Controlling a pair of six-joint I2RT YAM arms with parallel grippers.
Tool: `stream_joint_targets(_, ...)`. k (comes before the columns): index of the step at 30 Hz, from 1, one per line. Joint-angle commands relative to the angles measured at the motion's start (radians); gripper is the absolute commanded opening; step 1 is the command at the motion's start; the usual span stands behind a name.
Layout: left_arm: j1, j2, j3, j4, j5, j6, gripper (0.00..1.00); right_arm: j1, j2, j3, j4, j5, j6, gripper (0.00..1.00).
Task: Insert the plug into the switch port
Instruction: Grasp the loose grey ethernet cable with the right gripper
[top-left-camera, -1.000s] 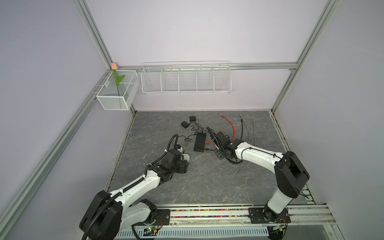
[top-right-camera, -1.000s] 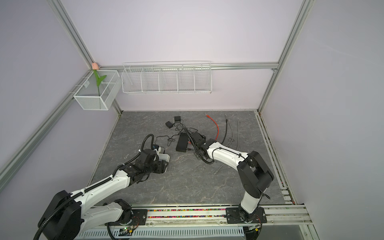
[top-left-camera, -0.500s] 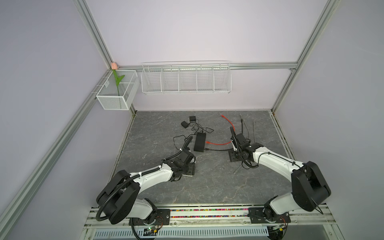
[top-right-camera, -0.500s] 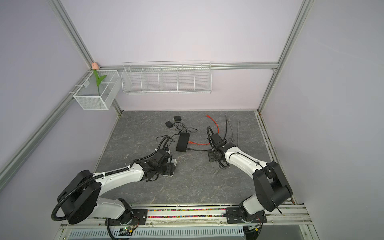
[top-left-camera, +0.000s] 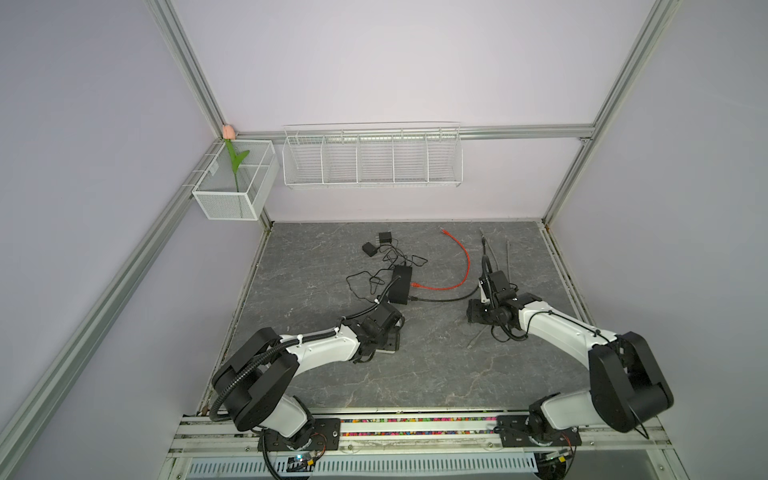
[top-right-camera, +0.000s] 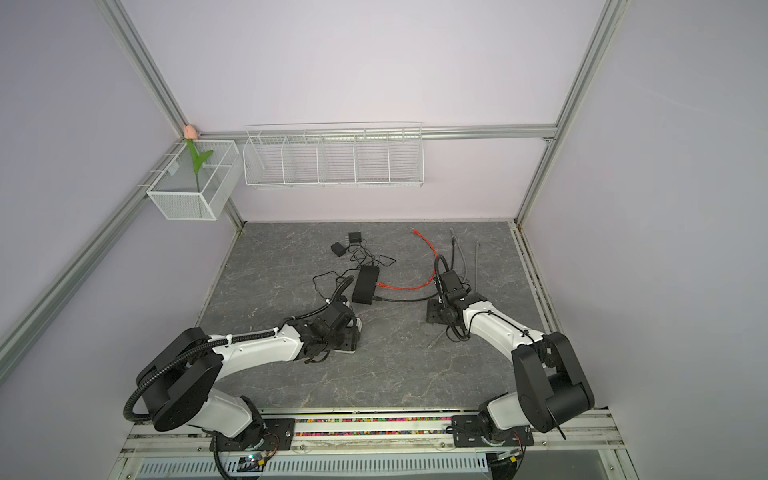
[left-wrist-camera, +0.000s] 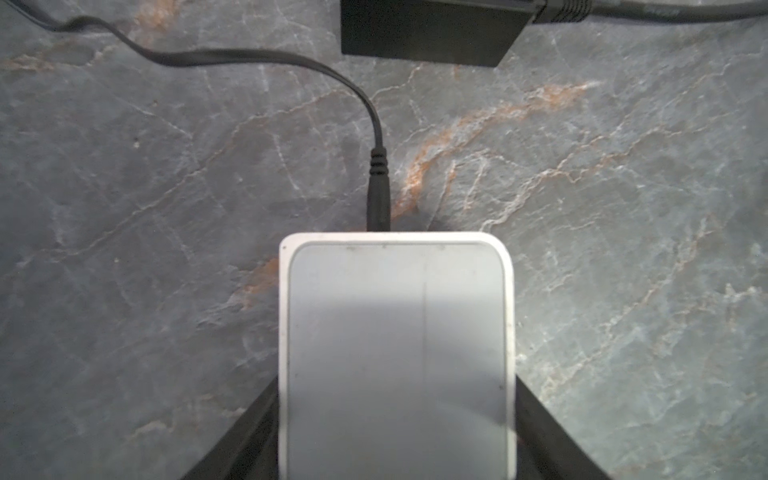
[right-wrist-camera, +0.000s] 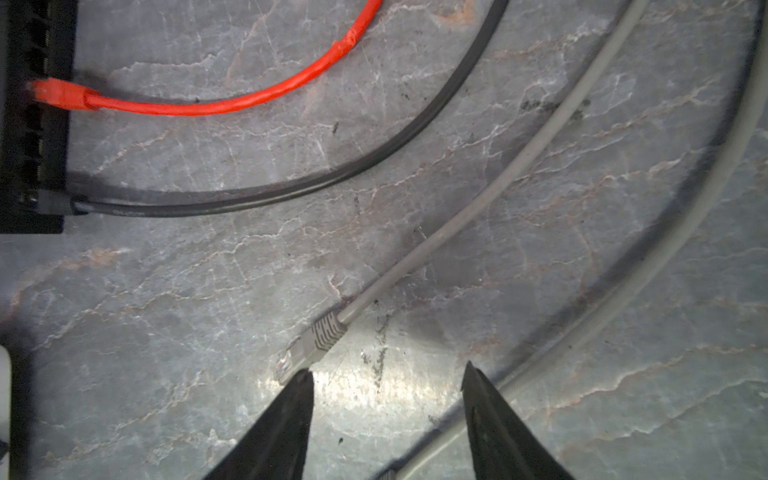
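My right end effector (right-wrist-camera: 388, 368) is wide, with nothing between its fingers. The grey plug (right-wrist-camera: 309, 347) lies flat on the counter (right-wrist-camera: 540, 332), not in the gap. It sits just off the tip of the finger nearer the switch (right-wrist-camera: 33, 124), and its clear nose is nearly under that tip. Its cable (right-wrist-camera: 478, 199) runs away ahead of the end effector.

To do this pick well, I would shift sideways toward the switch until the plug's moulded boot is centred in the gap. I would also turn the wrist so the fingers close across the boot and not along it, then come down and close. I judge a grip on the boot, behind the nose, leaves the contacts free to enter a port.

The switch lies ahead of the end effector and well off to that same side. A red cable (right-wrist-camera: 232, 104) and a black cable (right-wrist-camera: 291, 187) are already seated in it. The ports between them look free, though they are dark.

A second grey cable (right-wrist-camera: 665, 249) passes close by the other finger, so I would watch for a snag.

My left end effector (left-wrist-camera: 395, 380) has its fingers against both sides of a white box (left-wrist-camera: 395, 332), which it appears to be holding.
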Motion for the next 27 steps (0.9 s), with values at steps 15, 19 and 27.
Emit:
stream_joint_targets(15, -0.024, 0.03, -0.006, 0.055, 0.003, -0.069, 0.64, -0.017, 0.144, 0.006, 0.117, -0.022, 0.08, 0.57)
stream_joint_targets(19, -0.023, 0.034, -0.004, 0.058, 0.007, -0.069, 0.67, -0.017, 0.197, 0.025, 0.115, -0.013, 0.068, 0.56)
stream_joint_targets(27, -0.023, 0.042, -0.004, 0.061, 0.014, -0.075, 0.82, -0.017, 0.249, 0.048, 0.113, 0.022, 0.074, 0.52)
